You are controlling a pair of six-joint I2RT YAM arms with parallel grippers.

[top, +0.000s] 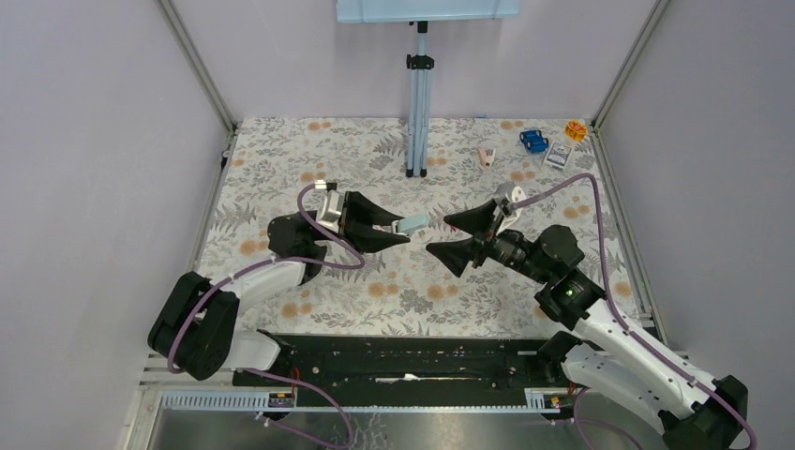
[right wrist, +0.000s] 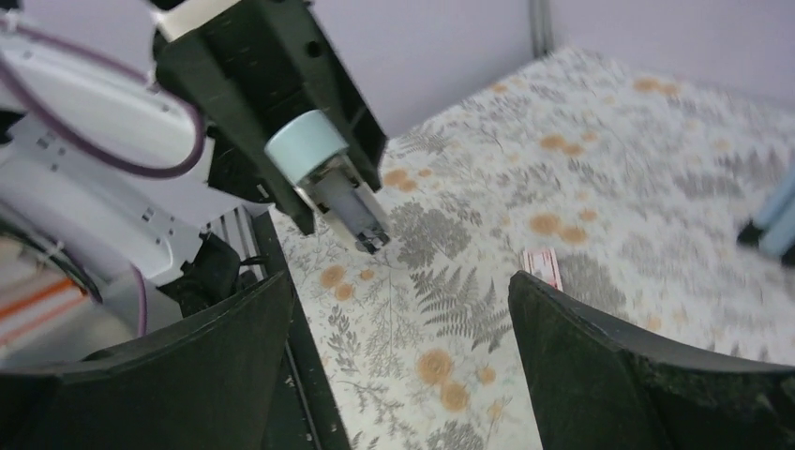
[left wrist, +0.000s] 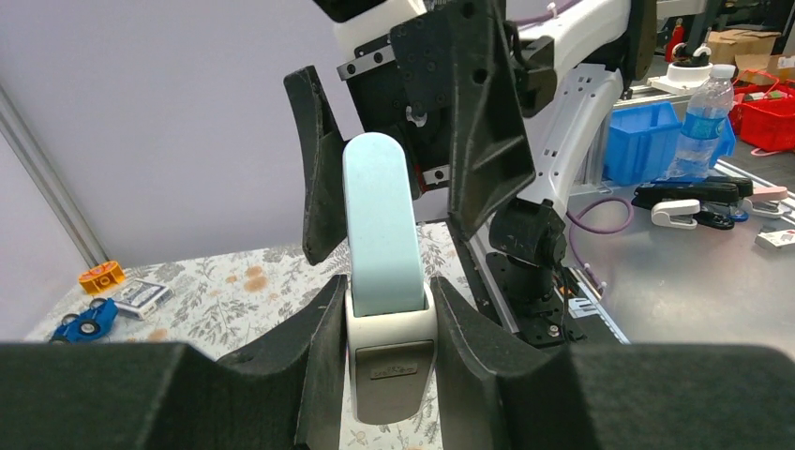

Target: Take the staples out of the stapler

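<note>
The stapler (top: pixel 410 224), with a light blue top on a white and grey body, hangs above the flowered mat, and my left gripper (top: pixel 380 228) is shut on its rear. In the left wrist view the stapler (left wrist: pixel 382 234) sits squeezed between my left gripper's (left wrist: pixel 387 309) fingers, nose pointing away. My right gripper (top: pixel 441 235) stands open just beyond that nose, touching nothing. In the right wrist view the stapler's (right wrist: pixel 309 150) blue end faces me with a grey metal part jutting below it, while my right gripper (right wrist: pixel 398 309) is wide apart over the mat. No staples show.
A metal stand pole (top: pixel 418 103) rises at the back middle. Along the back right lie a small pink item (top: pixel 485 156), a blue toy (top: pixel 533 141), a card box (top: pixel 557 157) and an orange piece (top: pixel 575 130). A black rail (top: pixel 403 361) runs along the near edge.
</note>
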